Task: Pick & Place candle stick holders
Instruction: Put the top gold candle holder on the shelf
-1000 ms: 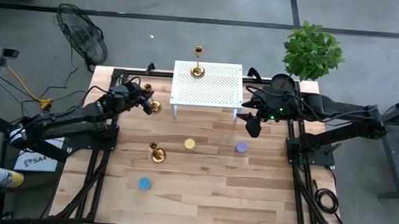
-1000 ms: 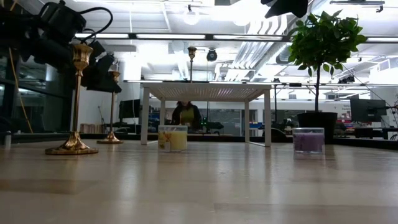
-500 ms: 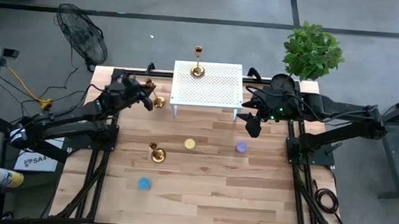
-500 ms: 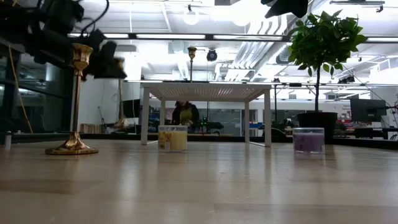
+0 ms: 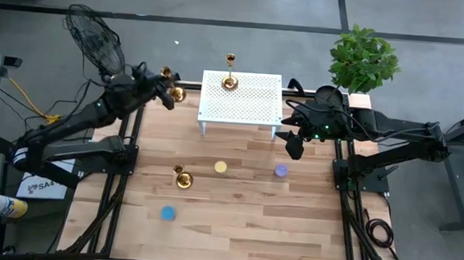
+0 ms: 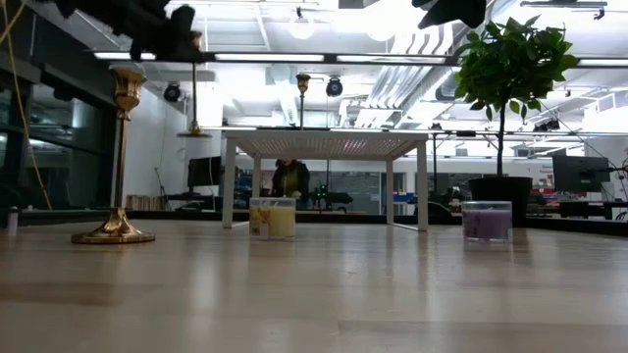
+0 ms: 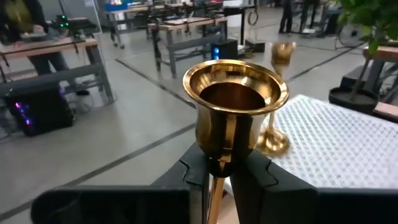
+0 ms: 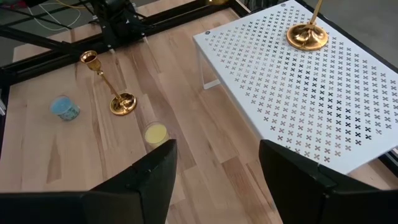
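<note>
Above the pale wooden table's far left corner, the left gripper is clamped on the thin stem of a shiny brass candlestick holder, lifted higher and farther back than a second ago, while the right gripper hangs parted.

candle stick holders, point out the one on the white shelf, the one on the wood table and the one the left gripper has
holder on the white shelf (image 5: 230, 82), high view, round base
holder on the wood table (image 5: 183, 179), high view, base
held holder (image 7: 235, 106), left wrist view, top cup
</note>
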Controlling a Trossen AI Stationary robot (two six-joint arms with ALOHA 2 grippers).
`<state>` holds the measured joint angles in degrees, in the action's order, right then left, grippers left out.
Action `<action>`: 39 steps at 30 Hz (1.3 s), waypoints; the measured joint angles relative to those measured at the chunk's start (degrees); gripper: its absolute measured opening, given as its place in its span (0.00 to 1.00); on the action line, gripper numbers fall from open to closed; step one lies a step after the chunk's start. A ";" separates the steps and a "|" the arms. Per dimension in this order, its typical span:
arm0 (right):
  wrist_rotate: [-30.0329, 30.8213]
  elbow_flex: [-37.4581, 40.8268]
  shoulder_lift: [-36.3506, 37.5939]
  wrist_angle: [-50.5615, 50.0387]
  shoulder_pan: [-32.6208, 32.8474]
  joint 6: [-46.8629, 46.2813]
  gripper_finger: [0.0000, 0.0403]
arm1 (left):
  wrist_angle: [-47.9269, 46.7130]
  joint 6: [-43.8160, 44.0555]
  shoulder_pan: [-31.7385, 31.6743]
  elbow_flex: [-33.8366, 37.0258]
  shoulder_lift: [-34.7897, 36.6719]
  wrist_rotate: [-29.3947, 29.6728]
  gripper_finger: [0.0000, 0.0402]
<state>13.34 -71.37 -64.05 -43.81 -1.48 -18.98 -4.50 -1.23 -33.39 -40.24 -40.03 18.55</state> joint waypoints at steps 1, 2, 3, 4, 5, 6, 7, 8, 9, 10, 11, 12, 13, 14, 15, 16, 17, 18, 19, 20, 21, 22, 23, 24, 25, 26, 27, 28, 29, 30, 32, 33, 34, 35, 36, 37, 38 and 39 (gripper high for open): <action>0.00 0.00 0.00 0.02 0.00 0.00 0.55 | -0.46 -0.04 0.00 -1.67 -0.59 -0.06 0.09; 0.00 0.00 0.00 0.01 0.00 0.00 0.55 | -0.60 -0.03 0.00 -3.22 -1.28 -0.28 0.09; -0.01 0.00 0.00 0.02 0.01 0.00 0.55 | -0.73 -0.03 0.00 -4.74 -2.12 -0.78 0.09; 0.00 0.00 0.00 0.02 0.00 0.00 0.55 | -1.08 0.00 0.00 -6.35 -3.18 -1.71 0.09; -0.01 0.00 0.00 0.02 0.01 -0.01 0.55 | -1.64 0.13 0.00 -8.04 -4.39 -2.71 0.09; -0.02 0.00 0.00 0.04 0.00 0.00 0.55 | -2.23 0.15 0.00 -9.59 -5.69 -3.88 0.09; -0.02 0.00 0.00 0.04 0.02 0.00 0.55 | -2.78 0.14 0.00 -11.15 -7.22 -5.48 0.09; -0.02 0.00 0.00 0.04 0.00 0.00 0.55 | -3.18 0.10 0.00 -12.74 -8.89 -7.13 0.10; -0.02 0.00 0.00 0.04 0.00 0.00 0.55 | -3.55 0.02 0.00 -14.22 -10.62 -8.72 0.10; -0.02 0.00 0.00 0.04 0.01 0.00 0.55 | -3.95 -0.15 0.00 -15.57 -12.40 -10.21 0.10; -0.02 0.00 0.00 0.04 0.00 0.00 0.55 | -4.35 -0.50 0.02 -16.91 -14.28 -11.57 0.10; -0.02 0.00 0.00 0.04 0.02 0.00 0.55 | -4.61 -1.02 0.02 -18.12 -16.10 -12.80 0.10; -0.02 0.00 0.00 0.04 0.01 0.00 0.55 | -4.75 -1.60 0.02 -19.03 -17.75 -13.87 0.10; -0.02 0.00 0.00 0.04 0.00 0.00 0.55 | -4.90 -1.98 0.02 -20.03 -19.43 -14.96 0.10; -0.02 0.00 0.00 0.04 0.01 0.00 0.55 | -4.85 -2.13 0.02 -20.98 -21.11 -15.62 0.10; -0.02 0.00 0.00 0.02 0.01 0.00 0.55 | -4.81 -2.38 0.02 -21.78 -22.60 -16.21 0.10; -0.02 0.00 0.00 0.02 0.02 0.00 0.55 | -4.76 -2.50 0.02 -22.51 -23.92 -16.47 0.10; -0.05 0.00 0.00 -0.05 0.00 0.00 0.55 | -4.70 -2.50 0.02 -23.25 -25.24 -16.67 0.10; -0.23 0.00 0.00 -0.11 0.02 0.00 0.55 | -4.69 -2.51 0.02 -23.90 -26.37 -16.72 0.10; -0.34 0.00 0.00 -0.11 0.00 0.00 0.55 | -4.67 -2.55 0.02 -24.47 -27.37 -16.71 0.10; -0.43 0.00 0.00 -0.11 0.02 -0.01 0.55 | -4.46 -2.59 0.02 -25.12 -28.45 -16.71 0.10; -0.53 0.00 0.00 -0.11 0.00 0.00 0.55 | -4.08 -2.59 0.01 -25.61 -29.33 -16.75 0.10; -0.64 0.00 0.00 -0.11 0.00 -0.01 0.55 | -4.10 -2.55 0.02 -26.12 -30.08 -16.83 0.10; -0.66 0.00 0.00 -0.11 0.02 -0.01 0.55 | -4.10 -2.36 0.02 -26.67 -30.83 -16.92 0.10; -0.66 0.00 0.00 -0.11 0.00 -0.01 0.55 | -3.97 -2.02 0.01 -27.16 -31.53 -16.83 0.10; -0.66 0.00 0.00 -0.11 0.02 -0.01 0.55 | -3.88 -1.77 0.01 -27.53 -32.17 -16.61 0.10; -0.66 0.00 0.00 -0.11 0.00 -0.02 0.55 | -3.86 -1.53 0.02 -27.77 -32.85 -16.34 0.10; -0.66 0.00 0.00 -0.12 0.01 -0.01 0.55 | -3.83 -1.28 0.02 -27.91 -33.40 -16.25 0.10; -0.66 0.00 0.00 -0.13 0.02 0.00 0.55 | -3.75 -0.83 0.01 -27.98 -33.91 -16.21 0.10; -0.66 0.00 0.00 -0.13 0.00 0.00 0.55 | -3.30 -0.19 0.02 -27.99 -34.36 -16.11 0.10; -0.66 0.00 0.00 -0.17 0.02 0.01 0.55 | -2.57 0.74 0.02 -28.01 -34.96 -14.93 0.10; -0.66 0.00 0.00 -0.22 0.00 0.08 0.55 | -2.67 1.16 0.02 -28.03 -35.17 -13.98 0.10; -0.66 0.00 0.00 -0.29 0.00 0.15 0.55 | -2.79 1.45 0.02 -28.03 -35.34 -13.01 0.10; -0.66 0.00 0.00 -0.35 0.00 0.15 0.55 | -2.81 1.49 0.01 -28.03 -35.56 -12.36 0.10; -0.66 0.00 0.00 -0.47 0.02 0.15 0.55 | -2.80 1.52 0.00 -28.03 -35.70 -12.15 0.10; -0.66 0.00 0.00 -0.65 0.01 0.16 0.55 | -2.80 1.59 0.00 -28.03 -35.74 -12.03 0.10; -0.66 0.00 0.00 -0.92 0.02 0.17 0.55 | -2.65 1.72 0.00 -28.03 -35.74 -11.74 0.10; -0.64 0.00 0.00 -1.12 0.02 0.17 0.55 | -2.46 1.70 0.00 -28.03 -35.67 -11.31 0.10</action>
<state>12.70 -71.37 -64.05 -44.93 -1.45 -18.81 -6.96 0.48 -33.39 -68.27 -75.70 7.25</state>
